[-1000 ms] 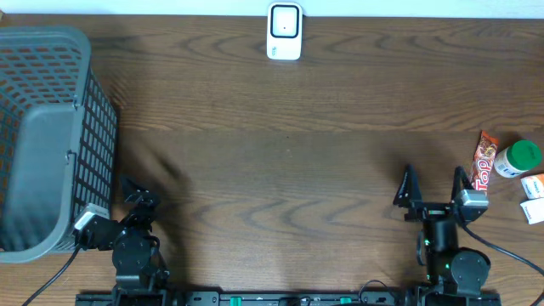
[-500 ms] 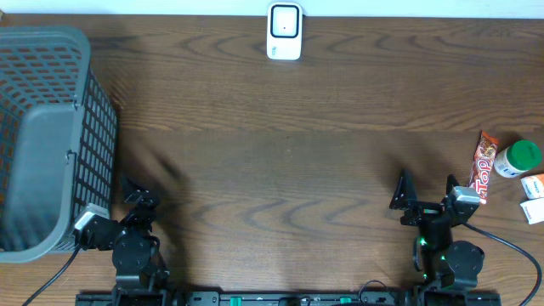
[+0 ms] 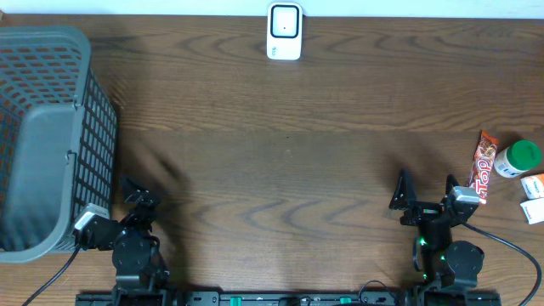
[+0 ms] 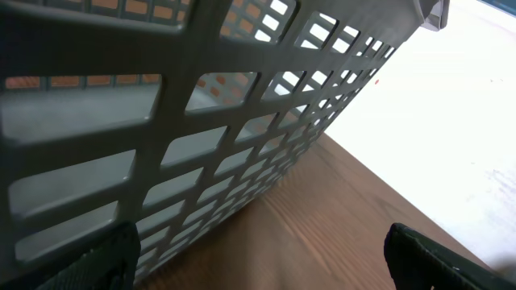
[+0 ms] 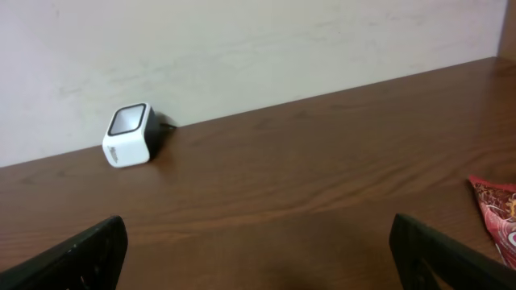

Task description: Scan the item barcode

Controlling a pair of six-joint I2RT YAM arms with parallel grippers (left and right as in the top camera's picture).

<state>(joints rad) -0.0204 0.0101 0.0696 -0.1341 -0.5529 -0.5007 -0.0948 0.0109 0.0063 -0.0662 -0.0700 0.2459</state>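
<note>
We start with the wooden table (image 3: 289, 170), which fills the overhead view and runs out of frame at the left and right. The grey mesh basket (image 3: 51, 136) stands at the left edge, with its left side cut off by the frame. Through its open top the overhead view shows a plain grey floor, and we cannot make out any contents. In the left wrist view the basket wall (image 4: 201, 145) fills most of the picture and lets the basket's inside show through its holes. The left gripper (image 4: 258, 270) sits just beside the basket's near corner with its jaws spread wide and nothing between them. Only the two dark fingertips (image 4: 105, 258) show at the bottom corners of that view. The right gripper (image 3: 427, 183) is at the near right of the table, also spread wide and holding nothing. The white barcode scanner (image 3: 284, 32) stands at the far edge of the table near the middle, well apart from both grippers. The items lie at the right edge. The red snack bar (image 3: 483, 166) lies flat, just beside the right gripper's outer finger but apart from it. The right wrist view shows only the tip of the bar (image 5: 496, 213). A green-lidded bottle (image 3: 518, 158) is next to the bar. Two small boxes (image 3: 534, 185) are cropped by the frame. We cannot see a barcode on any item.
</note>
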